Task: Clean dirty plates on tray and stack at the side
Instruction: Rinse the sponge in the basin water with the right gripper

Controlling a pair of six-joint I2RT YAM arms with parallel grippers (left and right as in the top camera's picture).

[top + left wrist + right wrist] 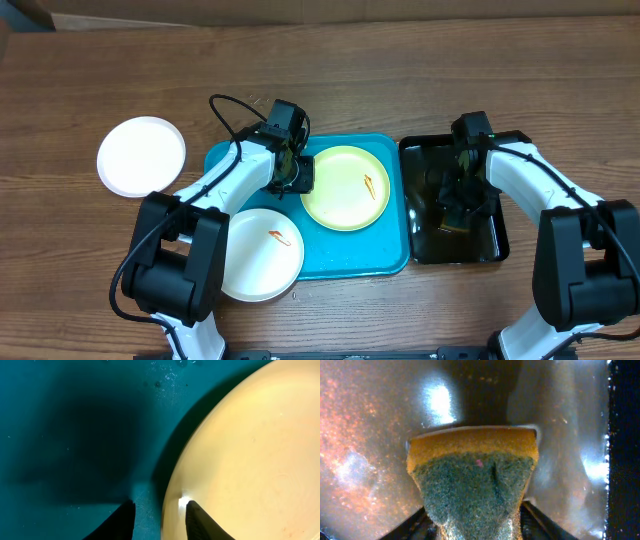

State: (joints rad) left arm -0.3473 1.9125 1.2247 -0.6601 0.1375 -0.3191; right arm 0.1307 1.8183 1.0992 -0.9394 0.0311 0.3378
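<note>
A pale yellow-green plate with an orange smear lies on the turquoise tray. My left gripper is open at the plate's left rim. In the left wrist view the gripper straddles that rim. One fingertip rests on the plate and the other is over the tray, with a strip of tray between it and the rim. A white plate with a smear overlaps the tray's front left corner. My right gripper is down in the black tub, shut on the sponge.
A spotless white plate sits on the bare wooden table left of the tray. The tub stands right beside the tray's right edge, and its wet floor glistens around the sponge. A black cable loops behind the left arm.
</note>
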